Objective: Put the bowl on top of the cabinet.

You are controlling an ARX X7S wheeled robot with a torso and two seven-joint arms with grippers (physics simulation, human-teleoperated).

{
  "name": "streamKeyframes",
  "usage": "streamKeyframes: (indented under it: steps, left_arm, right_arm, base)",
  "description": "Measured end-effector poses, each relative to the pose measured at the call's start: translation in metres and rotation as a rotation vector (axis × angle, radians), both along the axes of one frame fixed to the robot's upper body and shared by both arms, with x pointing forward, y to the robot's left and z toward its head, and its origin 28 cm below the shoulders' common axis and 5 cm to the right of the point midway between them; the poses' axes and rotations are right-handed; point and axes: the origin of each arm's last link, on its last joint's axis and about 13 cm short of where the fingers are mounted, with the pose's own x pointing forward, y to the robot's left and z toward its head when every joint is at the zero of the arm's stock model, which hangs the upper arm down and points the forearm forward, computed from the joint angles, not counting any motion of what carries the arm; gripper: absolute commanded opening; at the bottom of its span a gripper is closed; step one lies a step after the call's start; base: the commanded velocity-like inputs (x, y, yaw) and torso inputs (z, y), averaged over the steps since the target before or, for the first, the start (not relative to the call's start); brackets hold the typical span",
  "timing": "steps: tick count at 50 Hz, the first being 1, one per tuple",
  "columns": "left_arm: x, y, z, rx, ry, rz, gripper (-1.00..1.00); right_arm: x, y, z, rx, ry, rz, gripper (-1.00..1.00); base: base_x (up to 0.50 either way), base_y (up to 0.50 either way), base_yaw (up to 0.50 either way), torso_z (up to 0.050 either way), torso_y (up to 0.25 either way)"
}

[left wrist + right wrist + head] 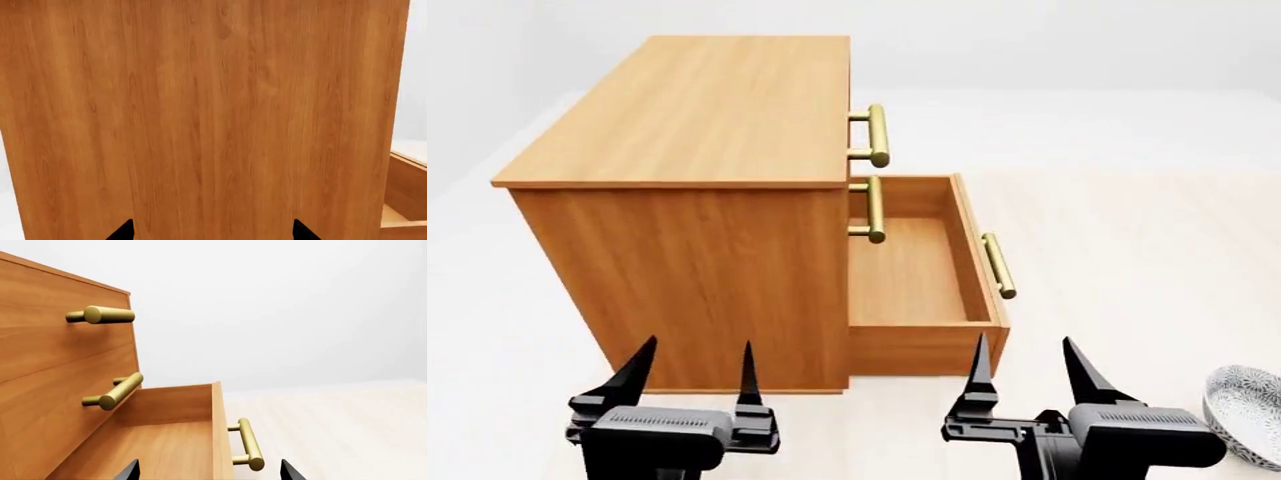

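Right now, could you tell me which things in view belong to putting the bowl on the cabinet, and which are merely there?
Part of the job:
- bowl, on the floor beside the right pincer
- cabinet, its flat top bare
- left pincer, open and empty like the right

Merely there:
- bottom drawer, pulled open, nothing inside
- brass handles

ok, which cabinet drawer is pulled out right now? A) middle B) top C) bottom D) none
C: in the head view the cabinet has its bottom drawer pulled out and empty, while the top handle and middle handle sit close to the cabinet front.
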Motion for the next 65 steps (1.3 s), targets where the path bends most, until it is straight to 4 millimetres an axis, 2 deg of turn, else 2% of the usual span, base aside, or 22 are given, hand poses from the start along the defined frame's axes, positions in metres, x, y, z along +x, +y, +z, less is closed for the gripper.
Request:
streamKeyframes:
  steps: [32, 65]
  left_arm:
    - [-0.017, 0.011, 0.031, -0.025, -0.168, 0.011, 1.00]
    - [-0.022, 0.017, 0.040, -0.031, -0.202, 0.034, 1.00]
  right_arm:
    - [0.001, -0.001, 0.001, -0.018, -0.002, -0.014, 1.00]
    - [0.003, -0.004, 0.004, -0.094, 0.015, -0.026, 1.00]
  base:
    - [0.00, 0.00, 0.00, 0.000, 0.000]
    - [0.00, -0.07, 0.00, 0.000, 0.000]
